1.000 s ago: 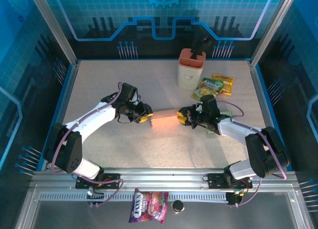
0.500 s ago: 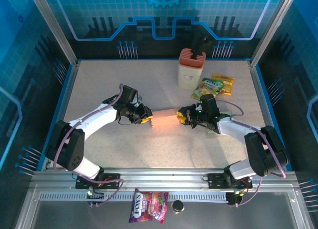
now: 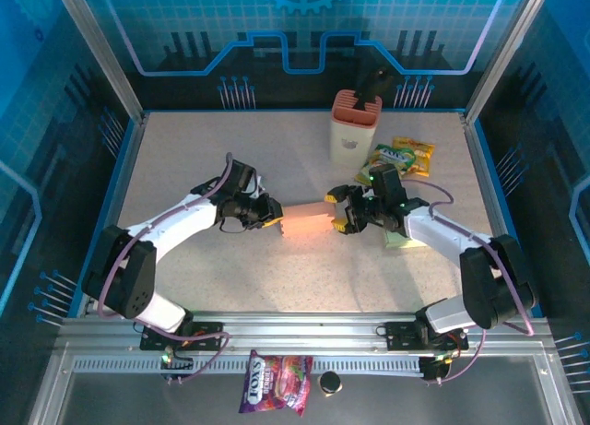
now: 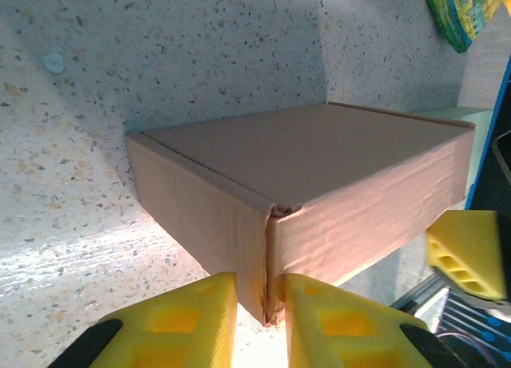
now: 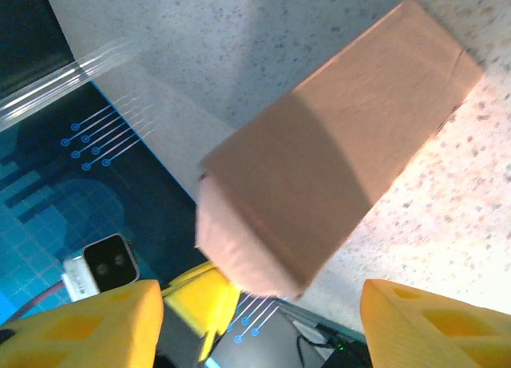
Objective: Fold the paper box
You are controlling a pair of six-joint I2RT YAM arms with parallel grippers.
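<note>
Where the two arms meet at the middle of the table (image 3: 184, 158), the paper box (image 3: 305, 225) rests as a low, closed brown block. The left gripper (image 3: 274, 221) is at the box's left end. In the left wrist view its yellow fingers (image 4: 188, 316) stand narrow, pinched on the box's upright corner seam, and the picture's lower edge cuts them off. The right gripper (image 3: 339, 217) is at the other end with its fingers (image 5: 88, 328) spread wide, and the box's end sits between them, clear of both. That end is blurred in the right wrist view, so its flaps are hard to make out. A pale green pad (image 3: 406, 242) lies half hidden under the right arm. The dark thing standing in the pink-topped holder (image 3: 353, 130) cannot be identified.
</note>
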